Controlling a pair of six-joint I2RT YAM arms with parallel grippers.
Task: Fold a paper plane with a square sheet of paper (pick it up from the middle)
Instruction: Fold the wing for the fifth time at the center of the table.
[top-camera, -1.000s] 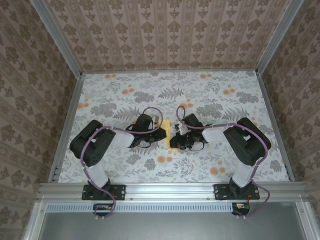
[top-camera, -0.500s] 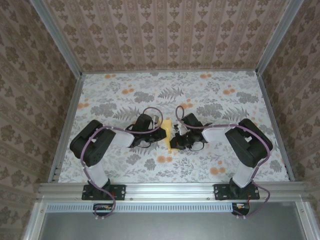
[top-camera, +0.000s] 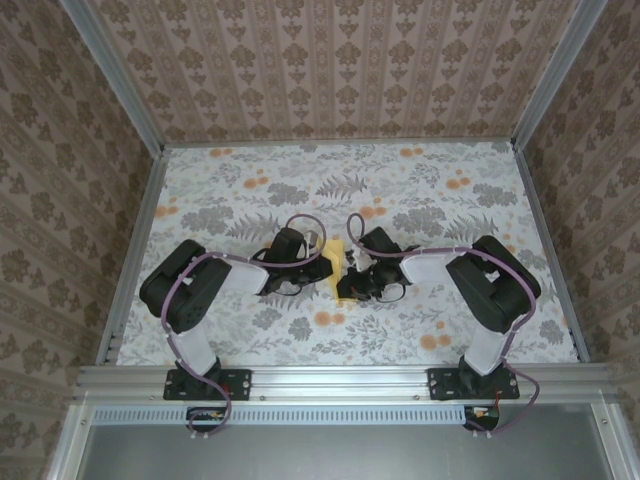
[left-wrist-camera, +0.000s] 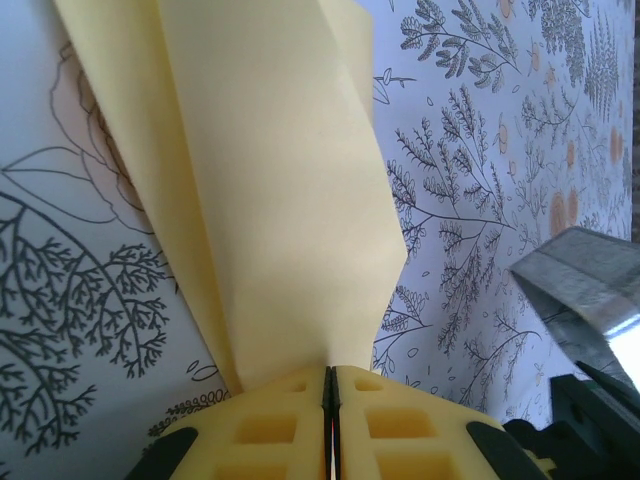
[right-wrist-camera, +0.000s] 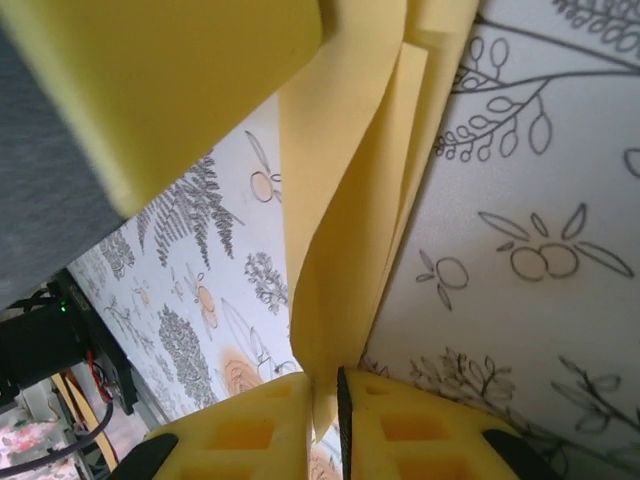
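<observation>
Two claws at one paper: left claw clamped shut on the folded sheet of paper, its layers fanning away from the pads. Right claw slightly open around the same paper's stacked folds. Paper sits mid-counter, between both arms.

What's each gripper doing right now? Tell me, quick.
Left gripper: closed, holding the folded paper.
Right gripper: jaws a slit apart with the folded paper between them; whether it grips cannot be told.
</observation>
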